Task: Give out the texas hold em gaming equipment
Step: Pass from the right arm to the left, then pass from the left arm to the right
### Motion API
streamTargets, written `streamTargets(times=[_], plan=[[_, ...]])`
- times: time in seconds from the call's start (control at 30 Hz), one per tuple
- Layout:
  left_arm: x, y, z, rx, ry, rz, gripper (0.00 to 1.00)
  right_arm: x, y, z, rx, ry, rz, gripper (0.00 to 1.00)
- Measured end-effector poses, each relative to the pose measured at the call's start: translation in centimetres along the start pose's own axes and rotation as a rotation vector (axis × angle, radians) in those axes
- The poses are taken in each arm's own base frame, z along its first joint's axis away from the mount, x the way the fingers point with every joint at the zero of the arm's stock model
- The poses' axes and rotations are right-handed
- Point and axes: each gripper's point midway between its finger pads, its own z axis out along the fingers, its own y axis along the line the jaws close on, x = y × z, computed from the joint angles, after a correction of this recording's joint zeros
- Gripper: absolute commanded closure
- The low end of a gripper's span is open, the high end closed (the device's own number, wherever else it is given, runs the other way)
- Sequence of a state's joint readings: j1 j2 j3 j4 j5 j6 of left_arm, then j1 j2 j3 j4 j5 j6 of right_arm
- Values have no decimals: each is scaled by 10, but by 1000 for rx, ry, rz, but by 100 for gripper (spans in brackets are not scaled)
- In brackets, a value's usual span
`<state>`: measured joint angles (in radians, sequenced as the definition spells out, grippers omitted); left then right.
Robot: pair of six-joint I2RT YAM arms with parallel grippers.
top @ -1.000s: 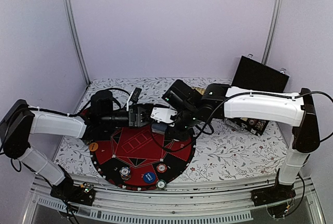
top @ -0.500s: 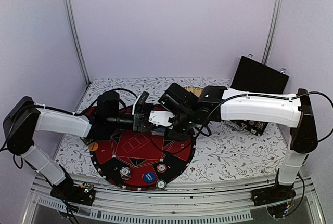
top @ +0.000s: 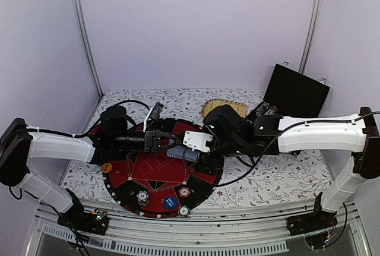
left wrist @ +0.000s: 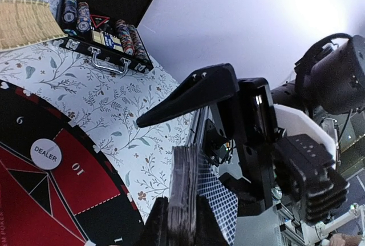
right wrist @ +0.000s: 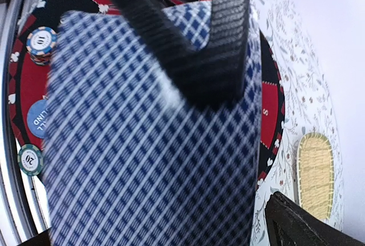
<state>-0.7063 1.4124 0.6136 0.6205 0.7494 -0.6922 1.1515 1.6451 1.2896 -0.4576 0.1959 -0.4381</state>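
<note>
- The left gripper (top: 160,143) is reaching in over the round red-and-black poker mat (top: 148,176), and its fingers are pinching a deck of cards (left wrist: 183,192).
- In the left wrist view the deck is showing edge-on, standing upright between the two dark fingers at the bottom of the frame.
- The right gripper (top: 189,147) is sitting just beside the deck with its jaws spread wide. One long black finger (left wrist: 194,95) is angling out above the cards, clear of them.
- From the right wrist camera the blue-checked card back (right wrist: 142,160) is filling nearly the whole view. A dark finger of the left gripper (right wrist: 222,40) is lying across its top.
- The deck is hanging above the far-right part of the mat, between the two grippers.
- Along the near rim of the mat, a small chip stack (top: 142,196), a blue button (top: 169,202), another chip (top: 185,192) and a green chip (top: 184,210) are lying flat.
- An orange chip (top: 106,167) is resting at the mat's left edge.
- A white DEALER button (left wrist: 45,153) is lying on the mat's black border.
- On the flowered tablecloth (top: 261,179) behind the right arm, a black case (left wrist: 105,35) is standing open with rows of chips inside.
- The straw tray (top: 222,106) is lying at the back, near the case.
</note>
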Motion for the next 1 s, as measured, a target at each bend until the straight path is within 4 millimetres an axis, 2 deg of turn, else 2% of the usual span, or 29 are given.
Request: streamTargets(times=[0.23, 0.37, 0.47, 0.63, 0.77, 1.0], plan=[[-3, -6, -1, 18, -8, 21, 100, -3, 9, -16, 2, -197, -35, 1], [-6, -11, -2, 29, -17, 34, 100, -14, 4, -16, 13, -272, -39, 0], [-6, -12, -2, 33, -17, 37, 100, -24, -4, -17, 33, -319, -32, 4], [-7, -11, -2, 24, -24, 36, 100, -34, -7, -7, 30, -335, -30, 7], [-10, -10, -2, 10, -40, 26, 100, -32, -4, 0, 14, -327, -17, 6], [-7, -7, -4, -2, -50, 1, 100, -33, 1, 1, -14, -335, -1, 13]])
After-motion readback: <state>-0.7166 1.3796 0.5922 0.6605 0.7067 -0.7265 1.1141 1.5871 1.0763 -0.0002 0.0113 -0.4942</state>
